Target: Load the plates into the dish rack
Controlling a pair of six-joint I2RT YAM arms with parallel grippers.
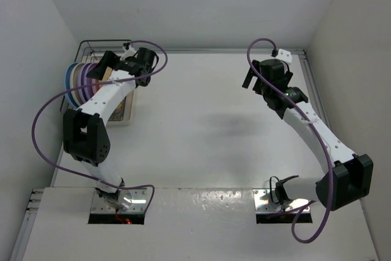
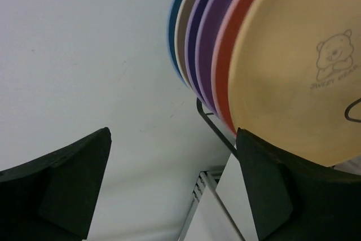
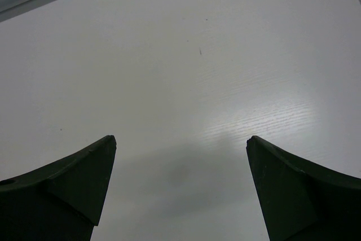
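While matte plates crowd the wire rack at ten o'clock, my left fingers and right fingers gape empty.

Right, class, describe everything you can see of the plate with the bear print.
The bear plate is round, shallow, matte tan-orange and plastic-looking, with a faint outlined bear and small lettering on its face. It stands on edge in the dish rack, last in the row, beside a reddish plate. The left fingers stand open beside it, not gripping it.
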